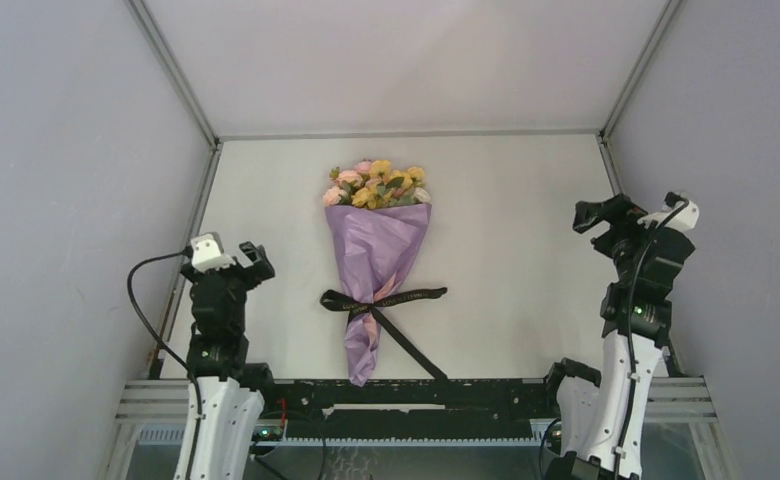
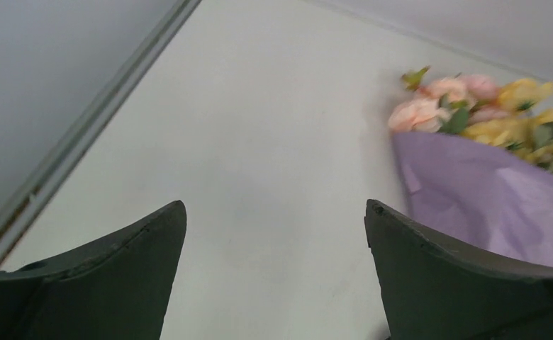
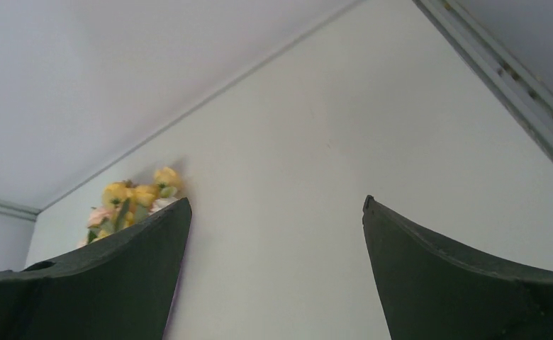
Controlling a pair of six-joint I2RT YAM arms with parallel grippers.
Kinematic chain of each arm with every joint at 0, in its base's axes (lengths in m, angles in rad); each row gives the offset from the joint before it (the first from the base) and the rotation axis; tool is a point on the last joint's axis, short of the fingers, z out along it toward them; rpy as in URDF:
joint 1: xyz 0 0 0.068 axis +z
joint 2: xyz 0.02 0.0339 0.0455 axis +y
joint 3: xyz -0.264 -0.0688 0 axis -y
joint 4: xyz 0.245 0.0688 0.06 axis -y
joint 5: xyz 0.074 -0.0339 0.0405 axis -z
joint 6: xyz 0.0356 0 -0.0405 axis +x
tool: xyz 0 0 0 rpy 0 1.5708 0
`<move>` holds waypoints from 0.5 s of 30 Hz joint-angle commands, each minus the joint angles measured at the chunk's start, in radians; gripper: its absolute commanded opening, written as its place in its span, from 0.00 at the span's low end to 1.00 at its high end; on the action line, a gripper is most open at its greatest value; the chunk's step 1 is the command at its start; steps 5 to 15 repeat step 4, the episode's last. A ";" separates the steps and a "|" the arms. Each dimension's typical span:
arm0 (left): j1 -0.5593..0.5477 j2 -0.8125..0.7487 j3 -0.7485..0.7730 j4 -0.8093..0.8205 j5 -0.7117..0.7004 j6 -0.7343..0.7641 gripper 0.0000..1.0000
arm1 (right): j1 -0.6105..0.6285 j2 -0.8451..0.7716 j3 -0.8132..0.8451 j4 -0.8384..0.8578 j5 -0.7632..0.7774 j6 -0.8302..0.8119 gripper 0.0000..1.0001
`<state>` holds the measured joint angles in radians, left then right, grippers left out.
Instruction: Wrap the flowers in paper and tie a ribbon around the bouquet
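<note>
- Black two-finger left gripper hangs by the left edge of the pale table, jaws spread wide, holding nothing.
- By the right edge, the right gripper is likewise spread and empty.
- Mid-table lies the lilac-purple paper-cone bouquet, with its pink and yellow flowers toward the far edge. A narrow black ribbon is tied around its waist.
- Task looks complete; any retreat should keep both arms clear of the ribbon's loose tail.

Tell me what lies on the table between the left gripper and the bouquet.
Only bare table separates left gripper and bouquet, per the top view.
</note>
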<state>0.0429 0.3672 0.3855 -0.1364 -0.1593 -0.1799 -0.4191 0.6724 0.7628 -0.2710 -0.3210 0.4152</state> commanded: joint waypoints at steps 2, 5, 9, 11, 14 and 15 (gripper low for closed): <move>0.011 -0.020 -0.121 0.050 -0.141 -0.145 1.00 | 0.006 -0.051 -0.072 -0.012 0.122 0.039 0.99; 0.012 -0.031 -0.130 0.062 -0.122 -0.140 1.00 | 0.008 -0.073 -0.082 -0.015 0.115 0.008 1.00; 0.012 -0.031 -0.130 0.062 -0.122 -0.140 1.00 | 0.008 -0.073 -0.082 -0.015 0.115 0.008 1.00; 0.012 -0.031 -0.130 0.062 -0.122 -0.140 1.00 | 0.008 -0.073 -0.082 -0.015 0.115 0.008 1.00; 0.012 -0.031 -0.130 0.062 -0.122 -0.140 1.00 | 0.008 -0.073 -0.082 -0.015 0.115 0.008 1.00; 0.012 -0.031 -0.130 0.062 -0.122 -0.140 1.00 | 0.008 -0.073 -0.082 -0.015 0.115 0.008 1.00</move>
